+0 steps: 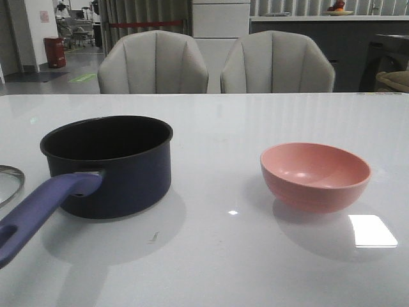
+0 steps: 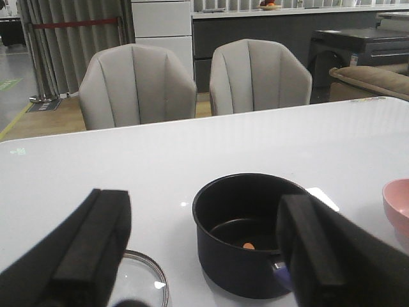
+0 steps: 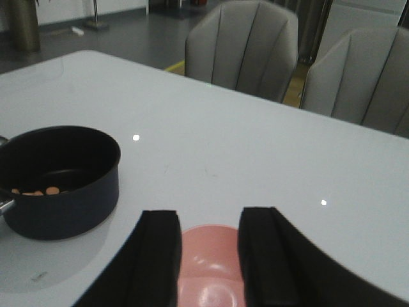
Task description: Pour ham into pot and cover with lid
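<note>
Front view: pot point(image 1: 108, 163) sits left of centre on the white table point(image 1: 217, 256), its handle point(image 1: 45, 208) running toward the near left edge and cut off there. Its inside is too dark from this angle to read. Lid point(image 1: 9, 182) shows only as a sliver of metal rim and glass at the far left border, just beside the handle; knob and lettering out of frame. Neither arm appears in this view.

Ham point(image 3: 38, 191): a few orange chunks lie on the pot floor in the right wrist view; the left wrist view shows just one, the near wall hiding the rest.

Pink bowl point(image 1: 315, 176) stands upright to the right, well apart from the pot, its visible inside bare.

Left gripper point(image 2: 198, 256): fingers spread wide, holding nothing, pot and part of the lid visible between them. Right gripper point(image 3: 208, 262): fingers parted, empty, the bowl's rim showing through the gap below them; whether they touch it I cannot tell.

Open tabletop lies between pot and bowl and behind both, up to two grey chairs point(image 1: 153, 64) at the far edge.
</note>
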